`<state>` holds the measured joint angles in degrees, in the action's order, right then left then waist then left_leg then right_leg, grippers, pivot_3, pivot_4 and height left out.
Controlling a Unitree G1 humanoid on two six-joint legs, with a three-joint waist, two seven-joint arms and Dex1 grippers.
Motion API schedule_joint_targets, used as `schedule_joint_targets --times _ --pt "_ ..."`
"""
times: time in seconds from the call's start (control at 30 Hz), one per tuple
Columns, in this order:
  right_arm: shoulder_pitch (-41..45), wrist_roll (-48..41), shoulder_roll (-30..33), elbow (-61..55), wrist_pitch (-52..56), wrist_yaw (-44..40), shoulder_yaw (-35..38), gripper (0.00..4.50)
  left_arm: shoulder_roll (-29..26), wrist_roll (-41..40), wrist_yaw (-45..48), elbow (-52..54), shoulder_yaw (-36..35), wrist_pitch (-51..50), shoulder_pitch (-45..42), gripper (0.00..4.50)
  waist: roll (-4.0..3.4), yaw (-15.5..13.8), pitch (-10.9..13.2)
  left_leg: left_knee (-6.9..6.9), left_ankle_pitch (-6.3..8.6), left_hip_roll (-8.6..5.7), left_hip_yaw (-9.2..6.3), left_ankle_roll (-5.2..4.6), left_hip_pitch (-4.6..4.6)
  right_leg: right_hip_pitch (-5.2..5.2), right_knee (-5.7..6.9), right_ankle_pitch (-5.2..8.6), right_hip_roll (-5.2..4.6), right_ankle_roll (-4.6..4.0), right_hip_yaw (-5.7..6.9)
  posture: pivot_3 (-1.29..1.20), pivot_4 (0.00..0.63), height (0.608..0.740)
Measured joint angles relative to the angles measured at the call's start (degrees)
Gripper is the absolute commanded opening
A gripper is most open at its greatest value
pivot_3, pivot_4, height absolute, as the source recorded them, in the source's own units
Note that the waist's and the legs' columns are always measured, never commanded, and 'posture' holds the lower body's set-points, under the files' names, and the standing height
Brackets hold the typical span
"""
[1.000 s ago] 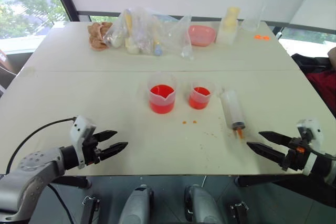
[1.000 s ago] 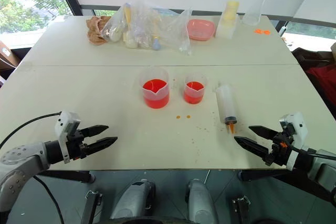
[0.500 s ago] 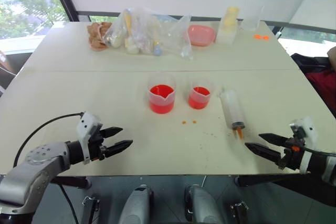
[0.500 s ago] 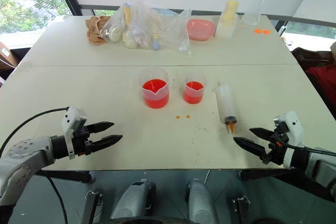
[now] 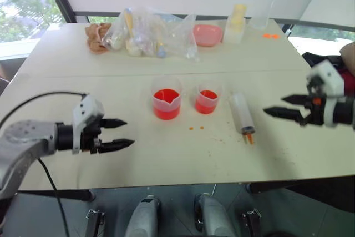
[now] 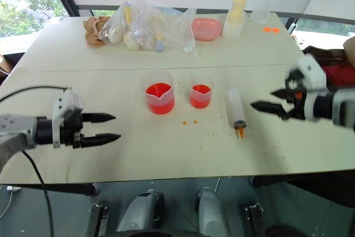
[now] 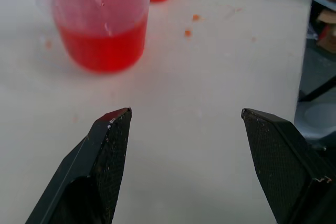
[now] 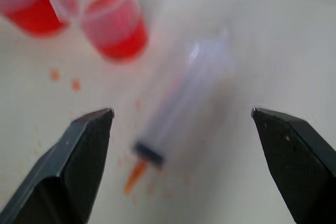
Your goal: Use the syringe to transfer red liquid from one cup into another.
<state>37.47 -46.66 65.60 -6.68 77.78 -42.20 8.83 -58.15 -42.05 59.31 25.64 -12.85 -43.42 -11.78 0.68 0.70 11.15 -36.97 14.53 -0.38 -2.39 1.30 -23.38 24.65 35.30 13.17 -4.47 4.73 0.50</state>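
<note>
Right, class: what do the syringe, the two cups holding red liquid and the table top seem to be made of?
Syringe: likely clear plastic, table visible through the barrel, opaque orange tip.
Spouted cup and smaller cup: clear, seemingly plastic; red liquid shows through the walls.
Table: matte off-white top, possibly laminate.

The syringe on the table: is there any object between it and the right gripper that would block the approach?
Nothing visible blocks it. The syringe lies flat on the table, beside the smaller cup. The right gripper hangs open to its right, with bare table between them. The right wrist view shows the syringe between its open fingers.
</note>
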Motion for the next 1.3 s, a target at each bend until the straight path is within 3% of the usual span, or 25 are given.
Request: schedule_joint_targets --times 0.13,0.27,0.4,0.7,0.8,0.93,1.3 --pt "16.99 5.07 -6.7 17.47 5.31 -1.66 -12.23 4.39 0.39 -1.24 0.31 -1.03 0.02 -0.04 -4.07 3.53 0.02 0.12 0.0 -0.01 0.05 -0.12 0.24 -0.08 -0.11 0.11 -0.03 -0.13 -0.02 0.29 -0.09 0.0 0.15 0.74" --pt "26.04 12.28 -13.13 33.77 5.45 -2.73 -20.73 4.39 3.19 -3.39 -1.54 -1.3 -0.02 -0.89 -6.23 3.53 0.02 0.04 0.0 -0.02 0.09 -0.18 0.4 -0.16 -0.15 0.16 -0.08 -0.35 -0.07 0.67 -0.18 0.0 0.15 0.74" --pt "30.48 18.21 -18.02 46.77 3.97 -3.66 -24.46 4.39 5.42 -4.98 -3.71 -0.47 -0.11 -1.88 -5.75 3.53 0.02 0.06 0.0 -0.04 0.1 -0.23 0.46 -0.17 -0.16 0.16 -0.07 -0.42 -0.11 0.8 -0.24 0.0 0.15 0.74" --pt "32.49 27.74 -24.12 55.0 -0.84 -11.46 -33.34 4.39 8.01 -4.59 -6.62 0.39 -0.06 -0.31 -2.16 3.53 0.07 0.29 -0.03 -0.17 0.09 -0.22 0.5 -0.17 -0.02 0.14 0.17 -0.44 -0.05 0.81 -0.28 0.0 0.15 0.74" --pt "32.74 30.4 -25.28 57.07 -3.59 -12.09 -33.27 3.61 8.63 -3.88 -7.08 0.44 0.36 0.35 -1.8 3.53 0.14 0.39 -0.07 -0.21 0.09 -0.22 0.51 -0.16 0.06 0.04 0.17 -0.44 -0.04 0.8 -0.29 0.0 0.15 0.74" --pt "33.45 33.24 -26.59 60.74 -5.5 -12.45 -31.98 1.5 8.76 -3.37 -7.47 0.67 0.37 1.26 -0.05 3.53 0.15 0.49 -0.08 -0.23 0.08 -0.22 0.54 -0.14 0.11 0.02 0.19 -0.44 -0.04 0.8 -0.33 0.0 0.15 0.74" --pt "35.11 34.36 -26.91 60.79 -4.51 -12.12 -24.34 1.4 8.57 -3.27 -7.11 -2.75 -0.78 1.99 -0.4 3.53 -0.03 0.45 0.03 -0.24 0.06 -0.24 0.63 -0.12 0.0 0.21 0.29 -0.46 -0.04 0.82 -0.41 0.0 0.15 0.74"
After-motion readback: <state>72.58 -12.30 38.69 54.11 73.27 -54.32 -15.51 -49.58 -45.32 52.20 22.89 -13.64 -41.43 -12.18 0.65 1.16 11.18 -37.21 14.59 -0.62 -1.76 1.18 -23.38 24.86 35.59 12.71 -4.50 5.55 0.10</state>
